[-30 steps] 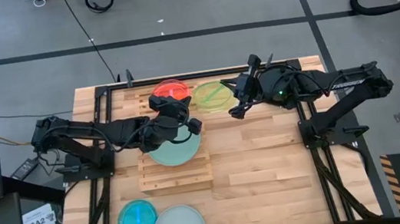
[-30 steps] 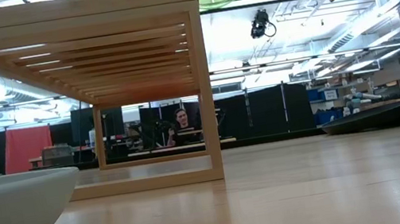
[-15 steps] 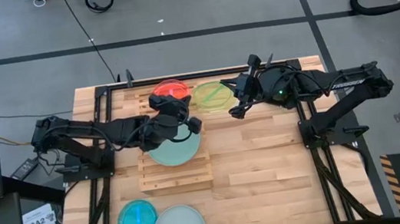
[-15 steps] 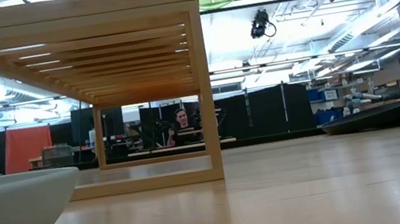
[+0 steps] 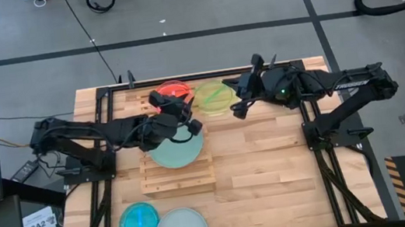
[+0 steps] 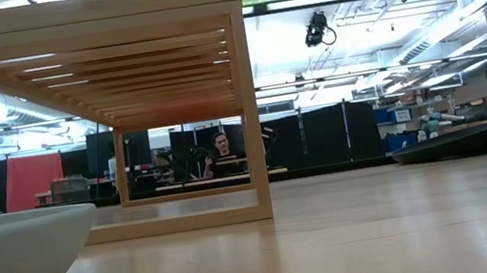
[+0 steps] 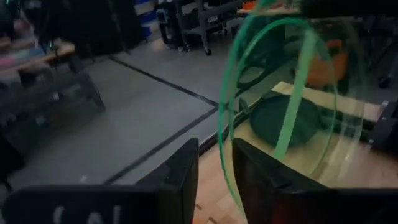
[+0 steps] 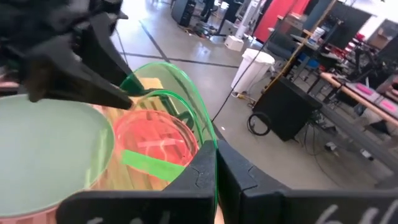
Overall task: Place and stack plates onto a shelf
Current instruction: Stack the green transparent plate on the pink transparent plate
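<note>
Right hand [image 5: 236,103] grasping green plate [image 5: 214,97] by its rim, at two o'clock from shelf [image 5: 176,166]; carry it level over mint plate [image 5: 176,148]. Left hand [image 5: 160,102]: cannot tell.

shelf [image 5: 177,178]: pale slatted wood, looking matt | tabletop [image 5: 271,159]: light planks showing a smooth sheen | green plate [image 8: 186,106]: glossy see-through plastic | red plate [image 8: 155,146]: translucent plastic | mint plate [image 5: 178,149]: looking opaque, smooth | arms: appearing dark matt

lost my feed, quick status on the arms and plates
Right gripper shut on green plate, lifted at table's back edge. Left gripper at that plate's rim, over shelf. Mint plate on shelf; red plate behind it.
</note>
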### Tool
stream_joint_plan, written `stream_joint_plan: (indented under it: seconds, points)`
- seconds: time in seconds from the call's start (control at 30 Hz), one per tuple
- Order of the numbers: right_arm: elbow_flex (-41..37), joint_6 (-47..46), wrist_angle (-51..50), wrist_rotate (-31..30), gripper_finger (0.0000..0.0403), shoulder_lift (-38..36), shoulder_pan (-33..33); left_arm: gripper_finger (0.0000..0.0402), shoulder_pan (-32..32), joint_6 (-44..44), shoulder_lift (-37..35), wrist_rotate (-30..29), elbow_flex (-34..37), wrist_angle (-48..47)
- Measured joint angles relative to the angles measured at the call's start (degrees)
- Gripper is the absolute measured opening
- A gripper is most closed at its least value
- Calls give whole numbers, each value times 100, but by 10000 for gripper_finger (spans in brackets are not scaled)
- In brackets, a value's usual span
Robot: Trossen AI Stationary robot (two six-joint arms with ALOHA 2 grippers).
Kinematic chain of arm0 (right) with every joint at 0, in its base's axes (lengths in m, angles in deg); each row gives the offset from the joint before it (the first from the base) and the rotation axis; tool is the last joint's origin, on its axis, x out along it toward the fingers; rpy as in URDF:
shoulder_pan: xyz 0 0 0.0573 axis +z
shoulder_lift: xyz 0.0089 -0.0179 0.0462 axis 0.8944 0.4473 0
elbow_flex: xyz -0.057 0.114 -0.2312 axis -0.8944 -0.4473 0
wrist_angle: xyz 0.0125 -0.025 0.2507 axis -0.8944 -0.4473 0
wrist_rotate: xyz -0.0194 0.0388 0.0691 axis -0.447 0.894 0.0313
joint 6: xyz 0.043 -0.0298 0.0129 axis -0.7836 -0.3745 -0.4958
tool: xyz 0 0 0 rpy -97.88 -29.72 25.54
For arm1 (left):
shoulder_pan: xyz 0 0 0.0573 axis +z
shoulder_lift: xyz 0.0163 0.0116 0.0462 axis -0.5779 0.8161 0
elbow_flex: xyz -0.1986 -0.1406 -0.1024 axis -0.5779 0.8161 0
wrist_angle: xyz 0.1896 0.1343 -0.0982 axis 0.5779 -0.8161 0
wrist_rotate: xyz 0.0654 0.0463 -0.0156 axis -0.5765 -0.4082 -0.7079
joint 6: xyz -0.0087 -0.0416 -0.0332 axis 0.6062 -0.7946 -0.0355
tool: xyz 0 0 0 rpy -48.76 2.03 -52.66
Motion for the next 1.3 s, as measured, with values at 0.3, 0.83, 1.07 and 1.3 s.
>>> stream_joint_plan:
  seconds: [0.3,0.83,1.07,1.3]
  points:
    - [0,-524,257,127,5,0,-598,111,-561,912,-985,214,-4,-1508]
    - [0,-2538,2879,2644,5,930,-2183,112,-1597,42,-3354,2486,-2,-3832]
    - [0,-3646,3894,3564,5,1924,-2607,112,-1611,47,-3635,2471,-2,-3931]
    - [0,-4113,3876,3895,5,2583,-2739,112,-1610,44,-3615,2476,-2,-4097]
